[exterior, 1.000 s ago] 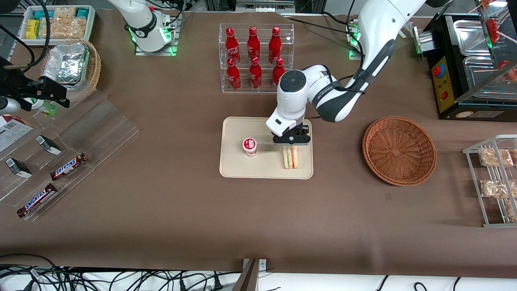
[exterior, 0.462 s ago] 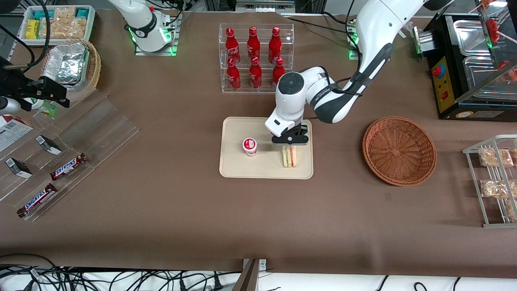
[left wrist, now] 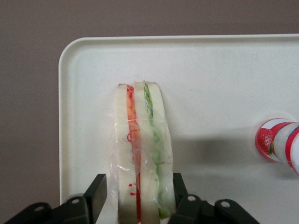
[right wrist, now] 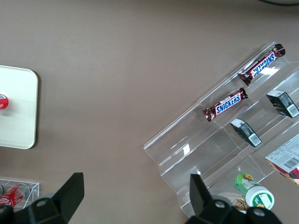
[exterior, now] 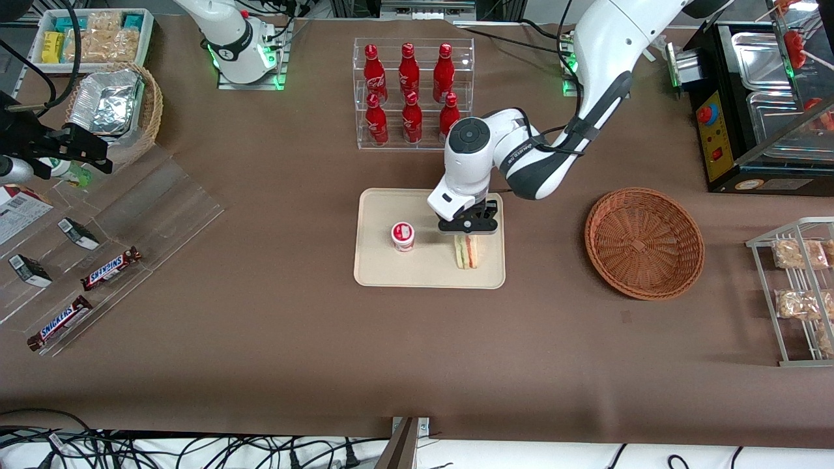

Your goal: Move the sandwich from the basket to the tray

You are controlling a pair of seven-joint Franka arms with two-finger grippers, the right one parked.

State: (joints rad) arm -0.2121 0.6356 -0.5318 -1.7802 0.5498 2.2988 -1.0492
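Observation:
The sandwich (exterior: pixel 466 253) stands on edge on the cream-beige tray (exterior: pixel 378 260), near the tray end closest to the reddish-brown wicker basket (exterior: pixel 644 242), which holds nothing. My left gripper (exterior: pixel 468 228) is low over the tray, on the part of the sandwich farther from the front camera. In the left wrist view the sandwich (left wrist: pixel 140 149) rests on the tray (left wrist: pixel 210 70) between the black fingers (left wrist: pixel 97 191). The gripper (left wrist: pixel 139 189) is open: a thin strip of tray shows between one finger and the wrap, while the other finger lies against the wrap.
A small red-and-white cup (exterior: pixel 403 236) stands on the tray beside the sandwich. A clear rack of red bottles (exterior: pixel 410 91) stands farther from the front camera than the tray. A wire rack of bagged snacks (exterior: pixel 801 286) is at the working arm's end; Snickers bars (exterior: pixel 111 268) lie toward the parked arm's end.
The arm's wrist and elbow have barely moved. The sandwich has stayed in the same spot on the tray.

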